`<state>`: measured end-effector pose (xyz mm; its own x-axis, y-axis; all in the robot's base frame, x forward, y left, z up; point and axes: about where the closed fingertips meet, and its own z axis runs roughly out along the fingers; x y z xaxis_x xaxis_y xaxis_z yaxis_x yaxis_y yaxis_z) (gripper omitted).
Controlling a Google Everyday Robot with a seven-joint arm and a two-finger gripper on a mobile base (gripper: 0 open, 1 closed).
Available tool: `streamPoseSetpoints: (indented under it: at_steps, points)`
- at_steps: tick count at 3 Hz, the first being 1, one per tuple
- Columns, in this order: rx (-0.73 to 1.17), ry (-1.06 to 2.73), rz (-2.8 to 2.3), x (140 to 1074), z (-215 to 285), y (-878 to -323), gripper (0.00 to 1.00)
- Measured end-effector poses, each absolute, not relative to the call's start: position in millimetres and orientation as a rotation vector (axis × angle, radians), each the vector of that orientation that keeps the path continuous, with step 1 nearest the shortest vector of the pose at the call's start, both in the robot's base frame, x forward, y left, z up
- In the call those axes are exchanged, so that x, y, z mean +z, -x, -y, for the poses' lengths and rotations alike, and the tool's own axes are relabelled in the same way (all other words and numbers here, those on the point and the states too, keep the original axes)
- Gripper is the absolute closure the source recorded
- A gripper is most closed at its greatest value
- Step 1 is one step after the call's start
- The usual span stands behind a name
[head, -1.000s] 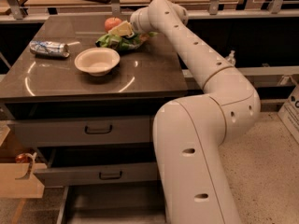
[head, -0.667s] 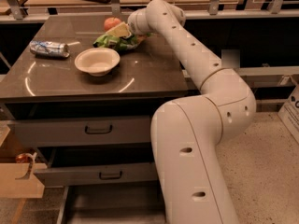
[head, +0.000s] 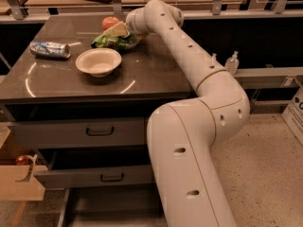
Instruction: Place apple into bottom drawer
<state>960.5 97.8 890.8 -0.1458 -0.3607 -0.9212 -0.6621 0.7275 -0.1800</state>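
Note:
The apple (head: 110,22), red-orange and small, sits at the back of the dark countertop (head: 57,82), behind a green snack bag (head: 115,40). My gripper (head: 118,29) reaches over the snack bag, just right of the apple and close to it; the white arm's wrist hides much of it. The bottom drawer (head: 111,206) is pulled out at the foot of the cabinet and shows a plain flat grey floor with thin side walls. My arm's large lower link covers the drawer's right part.
A white bowl (head: 98,61) stands mid-counter and a crushed can (head: 50,49) lies at the left. Two shut grey drawers with black loop handles (head: 100,131) sit below the top. A cardboard box (head: 19,181) stands at the left on the floor.
The arm's wrist and gripper have shifted slightly left and back, closer to the apple. The apple and bag have shifted slightly left; the bowl and can have not moved.

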Motion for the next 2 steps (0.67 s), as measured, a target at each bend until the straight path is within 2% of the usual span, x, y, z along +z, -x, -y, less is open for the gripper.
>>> streamPoseSetpoints:
  at_steps: [2]
  points:
    - [0.403, 0.738, -1.668, 937, -116, -965, 0.0]
